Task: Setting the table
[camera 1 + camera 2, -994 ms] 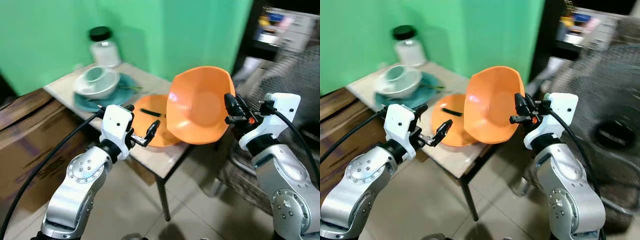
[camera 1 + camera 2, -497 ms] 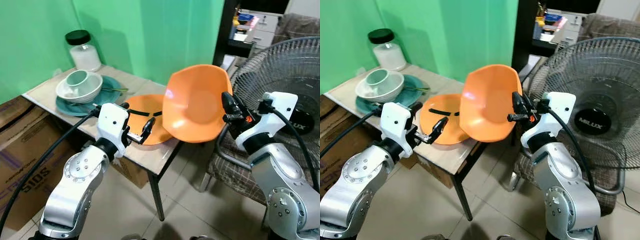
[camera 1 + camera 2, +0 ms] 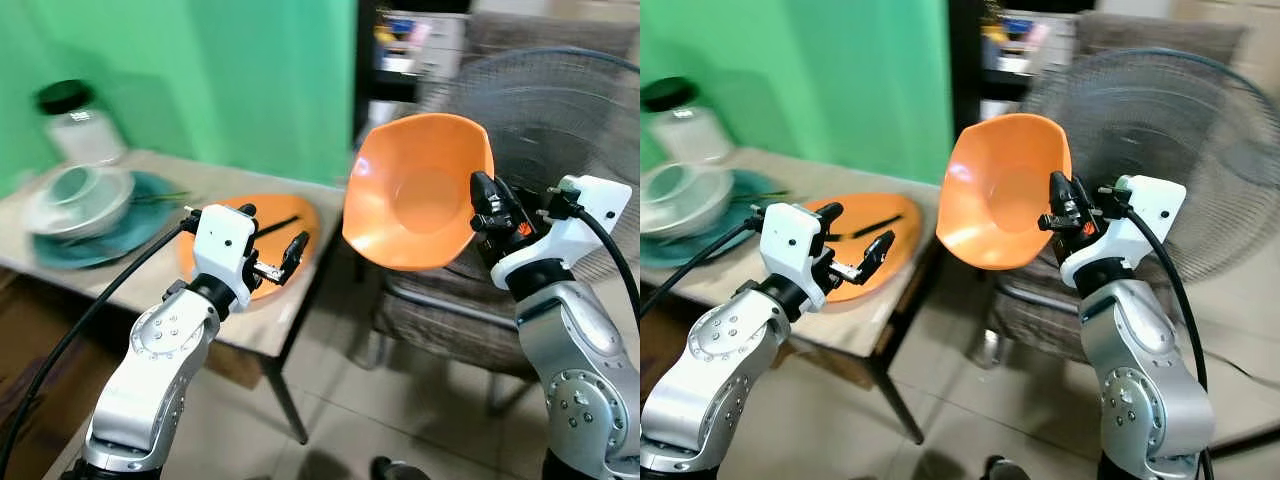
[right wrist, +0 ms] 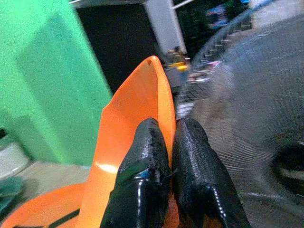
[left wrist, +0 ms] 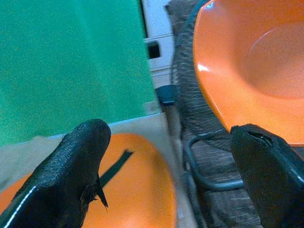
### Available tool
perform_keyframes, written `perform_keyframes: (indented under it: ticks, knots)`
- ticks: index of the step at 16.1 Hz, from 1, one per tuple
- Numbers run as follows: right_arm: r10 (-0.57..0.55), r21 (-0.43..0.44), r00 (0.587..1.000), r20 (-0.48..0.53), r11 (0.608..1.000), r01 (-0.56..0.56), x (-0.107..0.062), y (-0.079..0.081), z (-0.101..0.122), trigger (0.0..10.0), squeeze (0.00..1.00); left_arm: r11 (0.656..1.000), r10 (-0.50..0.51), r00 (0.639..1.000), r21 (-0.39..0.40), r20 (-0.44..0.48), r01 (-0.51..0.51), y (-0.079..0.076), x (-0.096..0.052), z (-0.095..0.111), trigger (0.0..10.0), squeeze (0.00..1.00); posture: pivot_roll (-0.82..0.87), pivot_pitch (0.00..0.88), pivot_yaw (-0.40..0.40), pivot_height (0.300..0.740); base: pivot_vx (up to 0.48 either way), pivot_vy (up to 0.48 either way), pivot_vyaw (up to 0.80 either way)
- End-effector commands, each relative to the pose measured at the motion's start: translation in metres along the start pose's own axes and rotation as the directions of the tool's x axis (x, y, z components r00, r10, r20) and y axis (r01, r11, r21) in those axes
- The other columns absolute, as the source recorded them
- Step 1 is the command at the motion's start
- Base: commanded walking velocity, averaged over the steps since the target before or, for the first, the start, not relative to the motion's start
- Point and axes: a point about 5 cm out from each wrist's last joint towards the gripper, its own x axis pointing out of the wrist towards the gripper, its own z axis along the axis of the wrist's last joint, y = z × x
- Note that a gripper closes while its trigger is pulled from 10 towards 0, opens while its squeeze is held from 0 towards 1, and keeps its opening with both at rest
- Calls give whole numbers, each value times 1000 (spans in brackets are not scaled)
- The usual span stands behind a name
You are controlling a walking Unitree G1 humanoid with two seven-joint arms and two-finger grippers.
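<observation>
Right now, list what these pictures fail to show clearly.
1. White bowl on the teal plate, eye views: motion blur softens the pale green cup inside.
2. Jar: blurred, contents unclear.
3. Dark strip on the orange plate: partly behind the left tool, too blurred to identify.
4. Orange bowl in the right tool: its underside faces away.
5. Shelf items: blurred.

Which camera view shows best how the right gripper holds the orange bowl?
The right wrist view: both black fingers are closed on the rim of the orange bowl, one on each side. The eye views show the right gripper at the tilted bowl's edge, but the pinch is small. The left wrist view shows part of the bowl's inside.
</observation>
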Motion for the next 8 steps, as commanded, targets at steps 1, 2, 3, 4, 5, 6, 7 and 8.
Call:
perform_keyframes:
  ticks: [1,2,3,4,5,6,7,8]
  knots:
    - [33,14,999,43,999,-34,-1,6,7,4039,0,1000,22,1000,17,9,-22,4,1,2,10000,0,109,0,84,740,0,0,-800]
    - [30,11,999,42,999,-31,-1,6,8,2275,0,1000,23,1000,17,10,-24,4,1,2,10000,0,108,0,83,740,0,0,-800]
    - [26,7,999,44,1000,-27,-1,5,8,7373,0,999,27,1000,17,11,-28,4,1,2,10000,0,106,0,83,740,0,0,-800]
    - [21,6,999,45,1000,-21,-1,5,8,10000,0,999,30,999,18,12,-30,4,2,2,10000,0,106,0,82,740,0,0,-800]
    - [20,7,999,46,1000,-21,-1,5,8,10000,0,999,30,999,18,12,-30,4,2,2,10000,0,106,0,82,740,0,0,-800]
    - [19,7,999,49,1000,-19,-2,4,9,10000,0,999,32,999,19,14,-32,4,2,2,10000,0,107,0,80,740,0,0,-800]
    - [16,7,999,50,1000,-17,-2,4,9,10000,0,999,34,999,20,16,-34,5,2,2,10000,0,107,0,81,740,0,0,-800]
    - [15,7,999,51,1000,-15,-2,4,9,10000,0,999,37,999,21,17,-37,5,2,2,10000,0,107,0,81,740,0,0,-800]
